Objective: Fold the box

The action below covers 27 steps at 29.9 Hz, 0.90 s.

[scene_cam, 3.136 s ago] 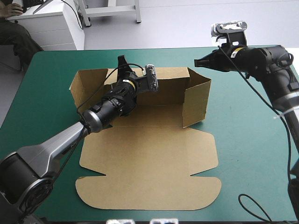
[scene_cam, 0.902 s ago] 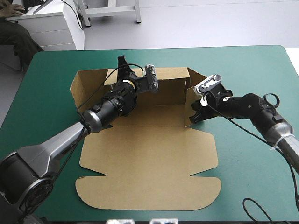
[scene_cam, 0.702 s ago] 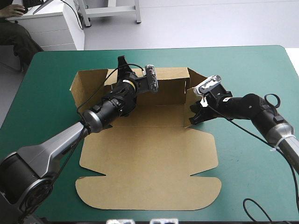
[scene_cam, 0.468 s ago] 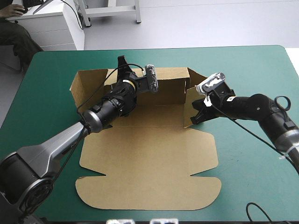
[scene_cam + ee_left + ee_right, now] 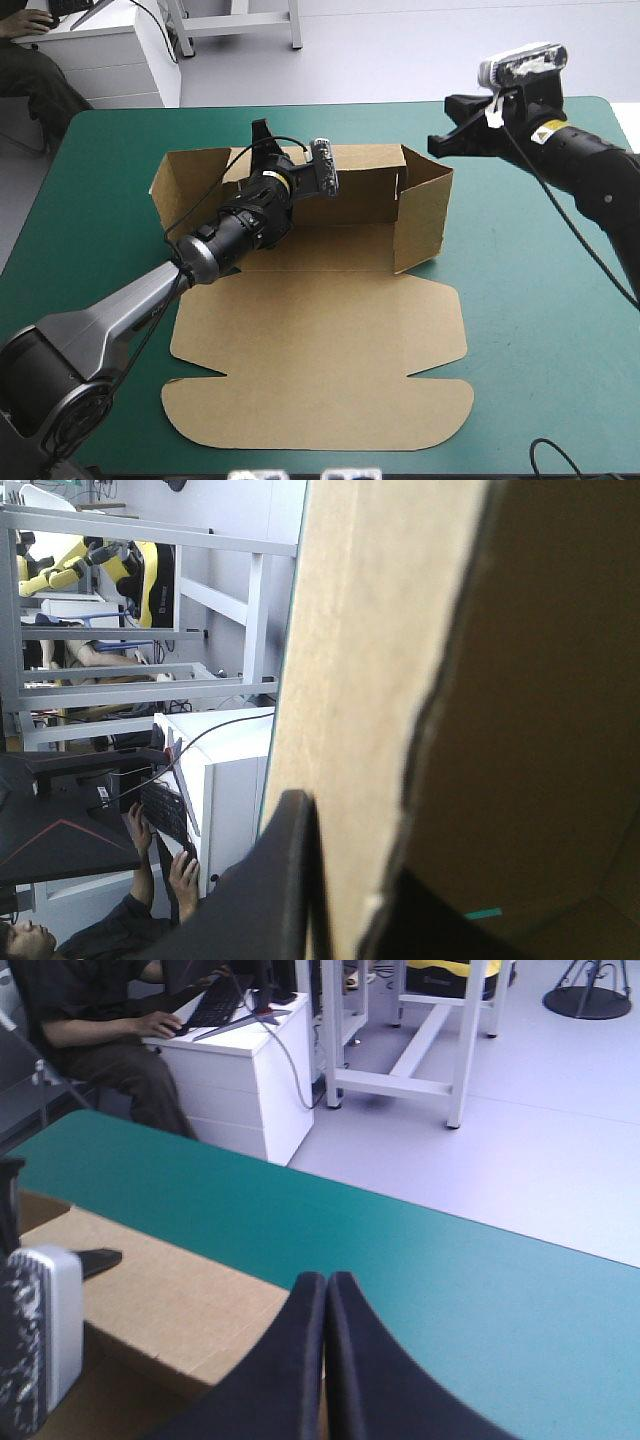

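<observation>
The brown box (image 5: 330, 330) lies in the middle of the table with its lid flat toward the front edge. Its back wall (image 5: 360, 170), left flap (image 5: 185, 185) and right wall (image 5: 422, 215) stand raised. My left gripper (image 5: 263, 132) is at the back wall's top edge, shut on the board. In the left wrist view the brown box (image 5: 370, 680) passes between the fingers (image 5: 290, 880) of that left gripper (image 5: 350, 870). My right gripper (image 5: 436, 143) hovers shut above the right wall's far corner, touching nothing. The right wrist view shows the right gripper (image 5: 326, 1290) as one pointed arch over the back wall (image 5: 170, 1300).
A wide band of teal-green cover (image 5: 540, 300) lies right of the box, and a narrower one (image 5: 100, 260) lies to its left. The table's far edge (image 5: 300, 1175) runs just beyond the back wall.
My right gripper was low against the outside of the right wall just before. It has risen and drawn back toward the far right. The left arm has stayed put.
</observation>
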Available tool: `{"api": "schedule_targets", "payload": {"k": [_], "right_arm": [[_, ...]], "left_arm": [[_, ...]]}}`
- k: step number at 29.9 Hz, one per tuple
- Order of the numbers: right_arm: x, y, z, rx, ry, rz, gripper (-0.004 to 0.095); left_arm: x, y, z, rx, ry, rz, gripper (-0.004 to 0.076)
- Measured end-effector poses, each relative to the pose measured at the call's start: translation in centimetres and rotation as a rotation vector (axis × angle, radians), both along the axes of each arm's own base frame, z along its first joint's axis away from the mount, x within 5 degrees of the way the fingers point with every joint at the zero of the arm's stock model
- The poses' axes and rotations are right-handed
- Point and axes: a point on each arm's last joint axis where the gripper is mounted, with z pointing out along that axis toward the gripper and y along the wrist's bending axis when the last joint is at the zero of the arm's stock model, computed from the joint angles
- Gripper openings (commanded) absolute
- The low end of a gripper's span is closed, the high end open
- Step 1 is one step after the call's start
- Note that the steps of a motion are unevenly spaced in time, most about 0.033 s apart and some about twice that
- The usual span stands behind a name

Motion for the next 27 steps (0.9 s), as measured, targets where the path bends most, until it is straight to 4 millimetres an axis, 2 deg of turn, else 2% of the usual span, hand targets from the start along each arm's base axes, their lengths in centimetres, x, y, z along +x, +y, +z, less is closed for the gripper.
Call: {"api": "schedule_targets", "payload": {"k": [4, 8, 13, 19, 23, 27], "right_arm": [[2.0, 0.1, 0.7, 0.005, 0.046, -0.051, -0.0014], [4.5, 0.7, -0.3, 0.003, 0.151, -0.057, -0.0014], [8.5, 1.6, -3.3, -0.006, 0.304, -0.081, -0.0014], [12.3, 2.4, -7.6, -0.005, 0.451, -0.118, -0.0014], [13.7, 2.6, -10.4, -0.023, 0.553, -0.145, -0.0014], [14.1, 2.8, -12.1, -0.054, 0.635, -0.144, -0.0014]], "left_arm": [[0.0, 0.0, 0.0, 0.0, 0.0, 0.0, -0.0008], [0.0, 0.0, 0.0, 0.0, 0.0, 0.0, -0.0008], [0.0, 0.0, 0.0, 0.0, 0.0, 0.0, -0.0008], [0.0, 0.0, 0.0, 0.0, 0.0, 0.0, -0.0008], [0.0, 0.0, 0.0, 0.0, 0.0, 0.0, -0.0008], [0.0, 0.0, 0.0, 0.0, 0.0, 0.0, -0.0008]]}}
